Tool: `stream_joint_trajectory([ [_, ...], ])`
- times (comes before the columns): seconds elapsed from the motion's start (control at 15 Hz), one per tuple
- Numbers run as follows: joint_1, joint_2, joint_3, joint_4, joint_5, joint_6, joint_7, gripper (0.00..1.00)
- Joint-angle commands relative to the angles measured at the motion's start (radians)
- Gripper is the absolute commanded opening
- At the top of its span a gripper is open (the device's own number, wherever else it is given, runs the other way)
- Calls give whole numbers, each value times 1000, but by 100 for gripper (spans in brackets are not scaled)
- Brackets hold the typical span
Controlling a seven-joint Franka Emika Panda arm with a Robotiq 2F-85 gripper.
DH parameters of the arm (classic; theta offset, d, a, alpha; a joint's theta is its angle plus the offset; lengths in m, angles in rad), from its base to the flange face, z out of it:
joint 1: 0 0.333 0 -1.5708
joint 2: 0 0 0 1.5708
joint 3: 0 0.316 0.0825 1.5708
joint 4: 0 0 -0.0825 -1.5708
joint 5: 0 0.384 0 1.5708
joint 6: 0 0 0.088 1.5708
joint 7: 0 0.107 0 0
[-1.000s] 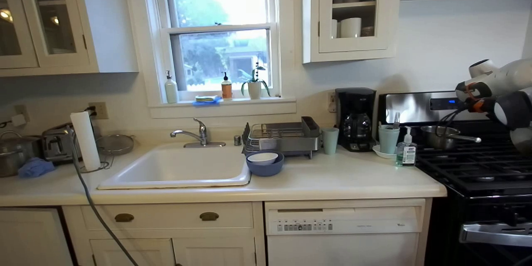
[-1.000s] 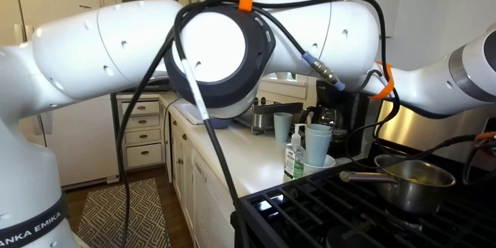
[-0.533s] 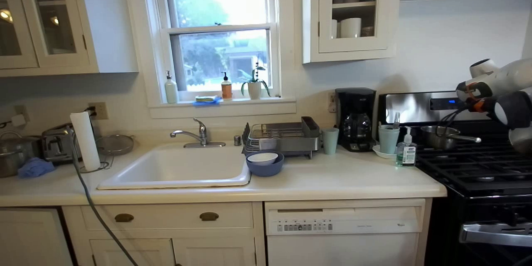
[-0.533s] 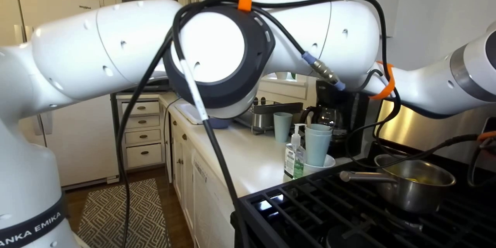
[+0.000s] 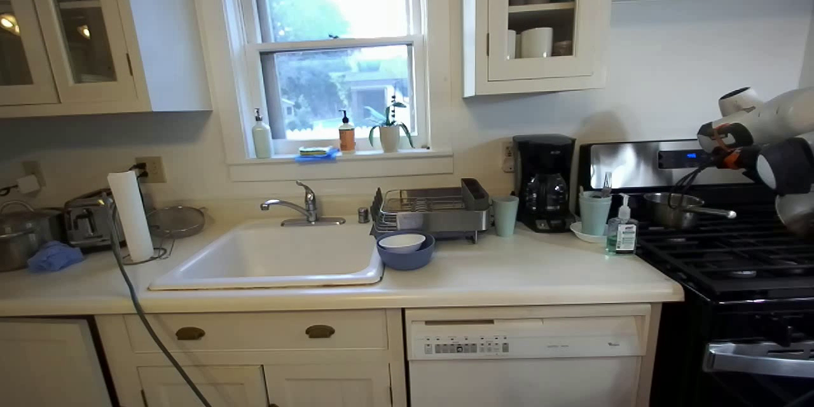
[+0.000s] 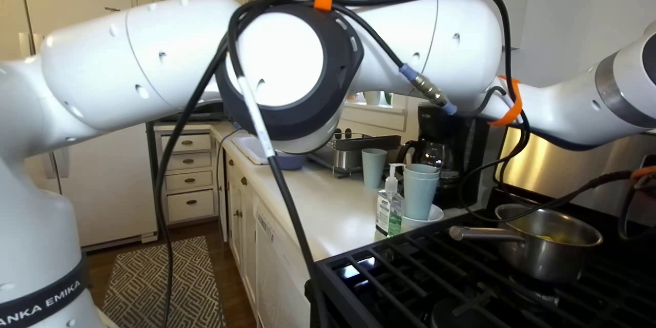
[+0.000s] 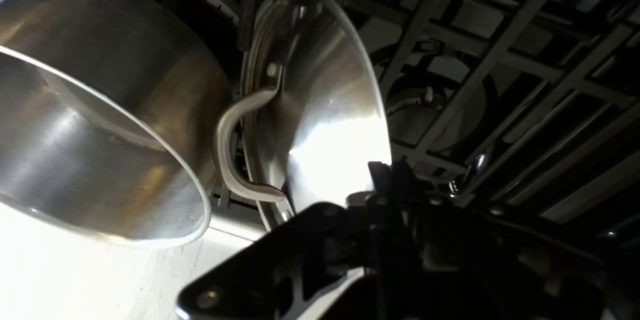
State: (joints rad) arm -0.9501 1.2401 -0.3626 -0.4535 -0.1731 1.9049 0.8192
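I've got my claw (image 7: 389,172), lower middle of the wrist view, clamped on the edge of the metal lid (image 7: 327,95), which tilts steeply mid-frame, its looped handle (image 7: 224,144) pointing left. A steel pot (image 7: 135,55) fills the upper left, black grates (image 7: 500,52) cross the upper right. In an exterior view, a saucepan (image 6: 546,259) sits on the stove (image 6: 389,287), lower right.

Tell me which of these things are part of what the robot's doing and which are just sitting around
Part of the job:
gripper
lid, apparently held at its rim
probably the steel pot beside it

Seemingly just lying about:
coffee maker
toaster
blue bowl
dish rack
paper towel roll
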Motion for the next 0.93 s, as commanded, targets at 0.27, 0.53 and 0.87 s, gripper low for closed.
stream_joint_trajectory([
  [0.27,-13,-45,29,3,14,5,-36,2],
  [0.53,-16,-63,38,4,17,9,-54,2],
  [0.87,-14,-90,44,3,15,2,-79,2],
])
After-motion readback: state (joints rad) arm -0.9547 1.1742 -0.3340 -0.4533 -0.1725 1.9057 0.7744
